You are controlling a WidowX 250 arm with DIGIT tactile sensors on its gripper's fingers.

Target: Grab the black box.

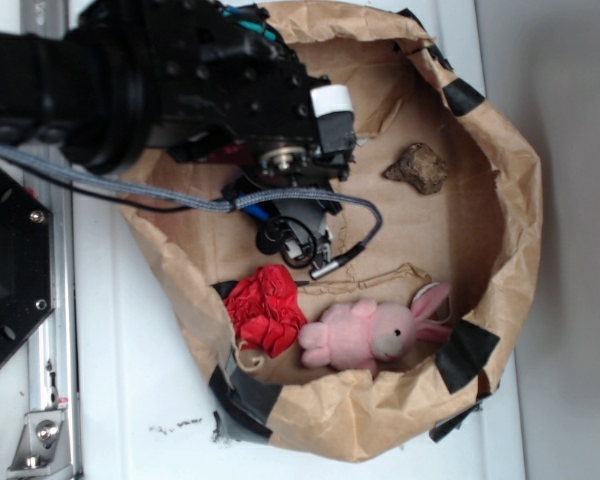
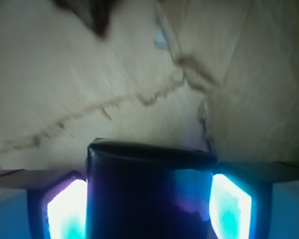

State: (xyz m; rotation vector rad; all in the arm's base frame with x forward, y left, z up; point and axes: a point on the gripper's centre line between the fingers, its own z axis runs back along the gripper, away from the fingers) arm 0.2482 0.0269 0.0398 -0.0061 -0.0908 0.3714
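The gripper [image 2: 149, 199] is clamped on the black box [image 2: 149, 191], which sits squarely between its glowing blue fingers [image 2: 67, 209]. The box looks glossy and dark, with a flat top edge, crumpled brown paper [image 2: 89, 74] beyond it.

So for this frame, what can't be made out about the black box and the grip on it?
- Black box: cut off by the bottom edge of the wrist view; in the exterior view the arm hides it entirely.
- Gripper: the box sits between the glowing fingers, but blur and glare hide whether they touch it.
- Whether the box is lifted off the paper bag: neither view shows its underside.
- Brown lump: too blurred to identify.
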